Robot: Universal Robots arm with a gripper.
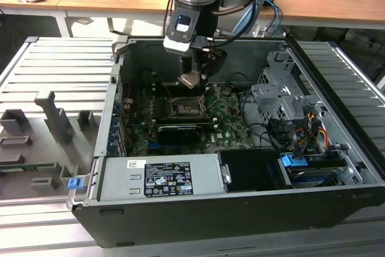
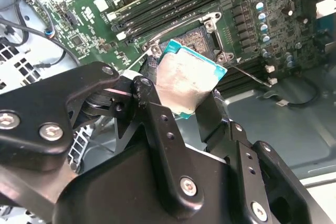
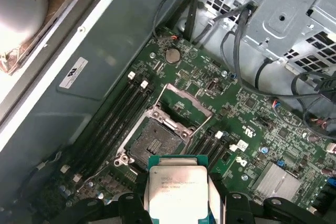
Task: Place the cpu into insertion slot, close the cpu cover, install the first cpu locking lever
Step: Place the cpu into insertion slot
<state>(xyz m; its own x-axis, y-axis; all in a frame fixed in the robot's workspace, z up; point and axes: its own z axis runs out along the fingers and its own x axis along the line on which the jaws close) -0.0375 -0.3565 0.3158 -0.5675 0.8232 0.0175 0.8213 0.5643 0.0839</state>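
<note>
Ribbed grey metal forms the surface point(image 1: 54, 64), and one open computer case point(image 1: 240, 209) lies on it with wooden desks behind. One green motherboard point(image 1: 228, 121) covers the case floor. A power supply point(image 1: 159, 176) sits along the case's front edge, and a silvery drive cage point(image 1: 283, 94) stands toward the exterior view's right.

The cpu point(image 1: 189, 79) point(image 2: 189, 80) point(image 3: 177, 192) is a small flat square. It has a dull tan-silver metal face and a thin teal-green border around it. Faint print shows on that face in the first wrist view. It hangs tilted in the air above the motherboard's middle, clear of the board and of everything but the fingers.

One arm comes down from the top of the exterior view, its wrist pointing into the case. Its black hand point(image 1: 192, 76) point(image 2: 181, 103) point(image 3: 178, 203) pinches the cpu by two opposite edges, one of the two fingers point(image 2: 152, 106) on each side.

Below it lies the single insertion slot point(image 1: 187, 108) point(image 3: 157, 140) point(image 2: 197, 38), a bare square socket with a silvery rim near the middle of the motherboard. The one cpu cover point(image 3: 169, 123), a thin metal frame with a large window, stands swung up and open along the socket's edge. Long black memory slots point(image 3: 113, 121) run beside the socket, and one round coin battery point(image 3: 171, 55) sits near the board's corner.
</note>
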